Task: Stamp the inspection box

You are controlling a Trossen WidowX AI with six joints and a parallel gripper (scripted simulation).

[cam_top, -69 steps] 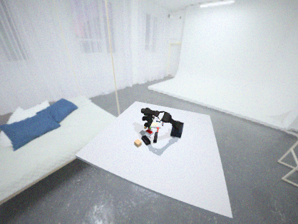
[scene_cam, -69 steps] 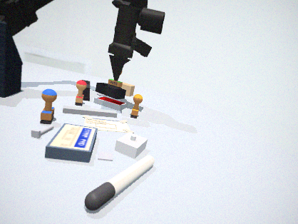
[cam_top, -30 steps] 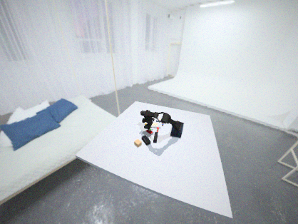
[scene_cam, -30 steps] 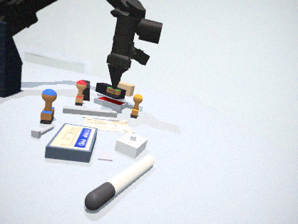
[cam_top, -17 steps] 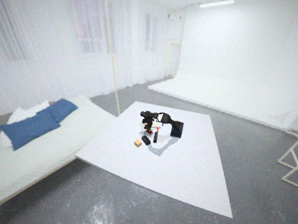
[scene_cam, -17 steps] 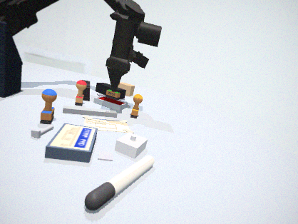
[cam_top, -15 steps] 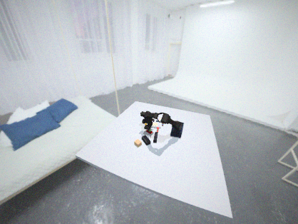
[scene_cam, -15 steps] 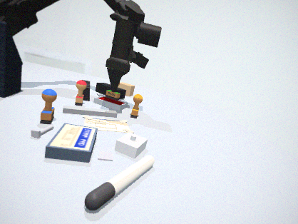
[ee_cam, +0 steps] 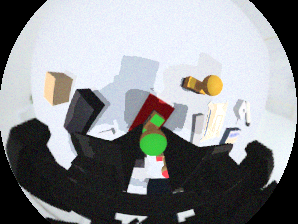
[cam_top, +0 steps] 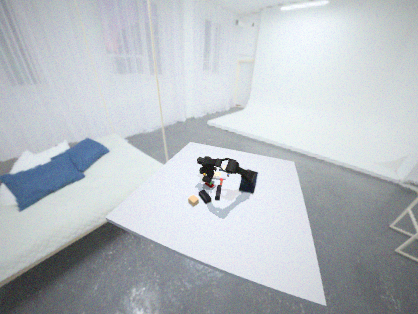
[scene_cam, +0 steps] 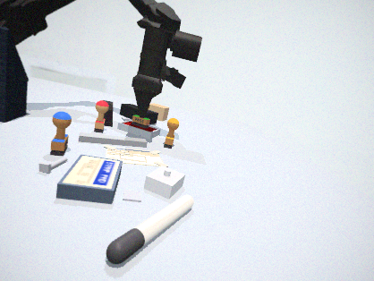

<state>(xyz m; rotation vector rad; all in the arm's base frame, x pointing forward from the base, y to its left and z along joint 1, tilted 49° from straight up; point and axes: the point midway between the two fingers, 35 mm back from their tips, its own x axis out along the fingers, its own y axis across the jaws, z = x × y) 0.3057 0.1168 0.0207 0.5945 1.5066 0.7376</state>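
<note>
My gripper (scene_cam: 142,114) is shut on the PASS stamp (scene_cam: 140,121) (ee_cam: 153,144), which has a green knob and a green mark beside its label. The stamp is upright, its dark base over the red surface of the open ink pad (scene_cam: 156,131) (ee_cam: 149,106). Whether the base touches the ink is too fine to tell. The pad also shows as a small red patch (cam_top: 210,185) in the top view. The cream card (scene_cam: 134,157) (ee_cam: 216,120) lies flat beyond a grey bar (scene_cam: 112,140) (ee_cam: 198,128); its box and any print are too blurred to read.
A yellow-topped stamp (scene_cam: 172,131) (ee_cam: 213,85), a red-topped stamp (scene_cam: 101,114) and a blue-topped stamp (scene_cam: 61,134) stand around. A black block (cam_top: 204,196) (ee_cam: 85,112) and wooden block (cam_top: 193,200) (ee_cam: 57,88) are near the pad. A boxed pad (scene_cam: 89,179), knobbed block (scene_cam: 165,183) and marker (scene_cam: 165,217) lie beyond the card.
</note>
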